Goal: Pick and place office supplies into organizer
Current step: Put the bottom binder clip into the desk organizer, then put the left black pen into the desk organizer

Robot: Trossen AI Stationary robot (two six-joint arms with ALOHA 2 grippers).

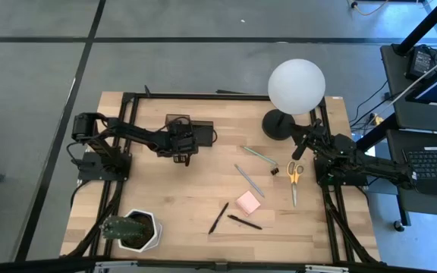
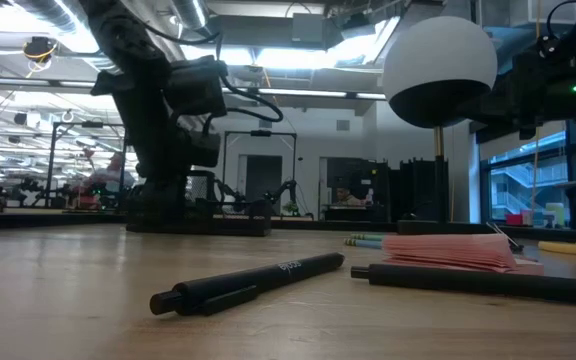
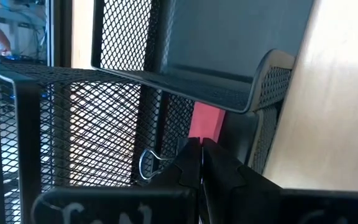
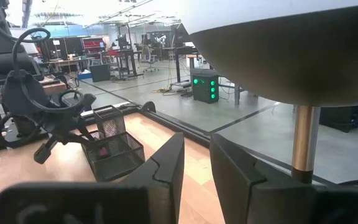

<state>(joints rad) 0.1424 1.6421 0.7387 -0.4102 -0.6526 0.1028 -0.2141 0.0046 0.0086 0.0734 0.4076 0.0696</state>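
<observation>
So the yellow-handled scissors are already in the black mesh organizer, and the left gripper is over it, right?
Not quite. The high view shows the yellow-handled scissors lying on the table near the right arm, not in the organizer. The left gripper is indeed at the organizer.

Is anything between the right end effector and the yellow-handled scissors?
Nothing visible. The scissors lie on bare table just inboard of the right end effector; the lamp base stands further back, and a small binder clip lies beyond them.

Wooden table (image 1: pixel 173 205), organizer (image 1: pixel 190 127), scissors (image 1: pixel 293 178), sticky-note pad (image 1: pixel 249 202), pens (image 1: pixel 218 218), pencils (image 1: pixel 249 180), plant pot (image 1: pixel 133 230), lamp (image 1: pixel 279 125)
</observation>
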